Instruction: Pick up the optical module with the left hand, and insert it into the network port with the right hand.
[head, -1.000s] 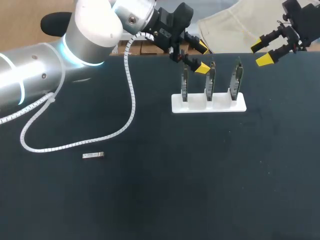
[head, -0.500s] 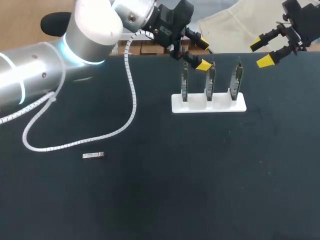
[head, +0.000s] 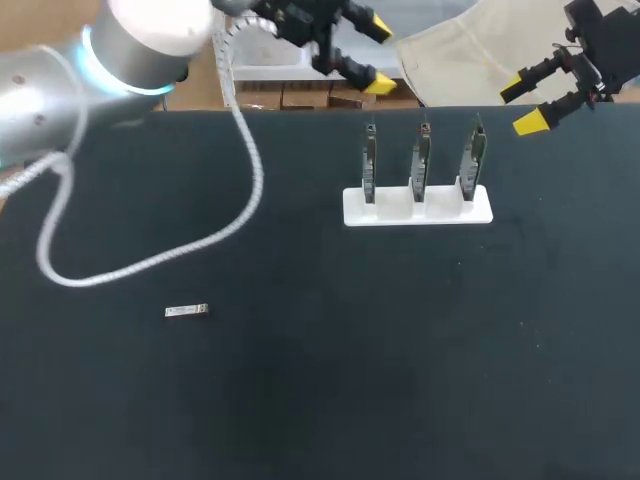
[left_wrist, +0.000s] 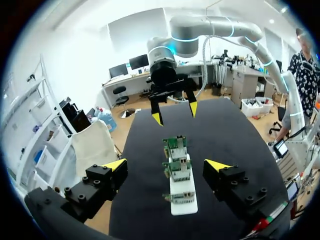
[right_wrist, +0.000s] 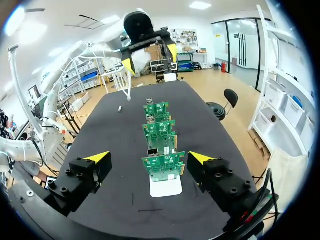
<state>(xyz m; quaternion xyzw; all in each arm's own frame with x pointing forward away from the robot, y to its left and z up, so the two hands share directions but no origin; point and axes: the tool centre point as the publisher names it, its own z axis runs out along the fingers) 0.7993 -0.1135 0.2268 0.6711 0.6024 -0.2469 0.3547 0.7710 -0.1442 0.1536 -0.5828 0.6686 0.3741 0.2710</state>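
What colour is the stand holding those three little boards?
The stand is white, clearest in the head view.

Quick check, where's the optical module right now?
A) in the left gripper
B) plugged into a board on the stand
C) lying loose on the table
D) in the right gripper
C: the optical module lies flat on the black table, well apart from the white stand, while the left gripper and the right gripper are both open and empty.
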